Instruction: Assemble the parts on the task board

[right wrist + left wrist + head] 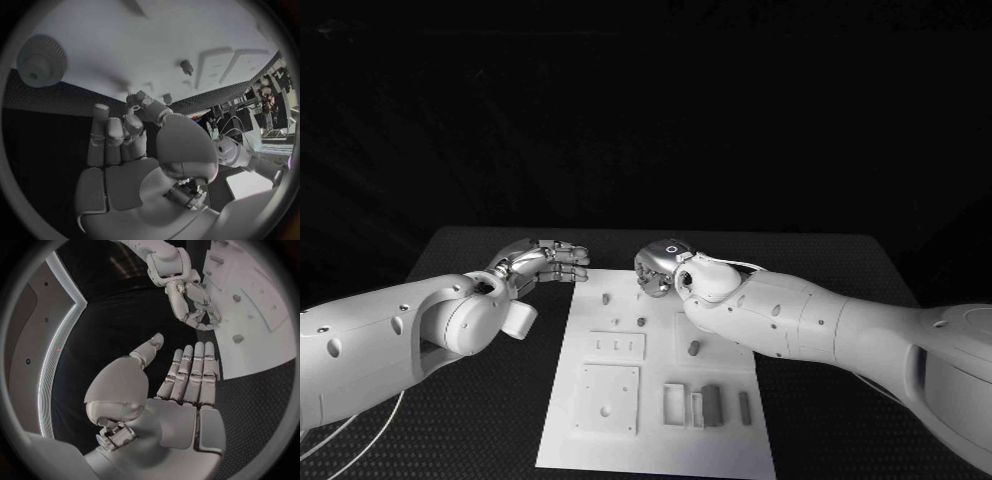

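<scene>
The white task board (661,440) lies in the middle of the table, its far end under my hands. My right hand (661,268) hovers over the board's far edge. Its thumb and one finger (139,100) meet on what looks like a small grey part, mostly hidden; the other fingers are partly curled. My left hand (545,262) is just off the board's far left corner, open, fingers straight and side by side (190,370), nothing in it. Small grey pegs (642,322) stand in the board. My right hand (190,300) faces the left one across a short gap.
Two square plates (607,397) and several upright grey blocks (711,405) sit on the board's near half. A round ribbed grey piece (40,60) lies at the board's edge by my right hand. Black mat (473,440) surrounds the board.
</scene>
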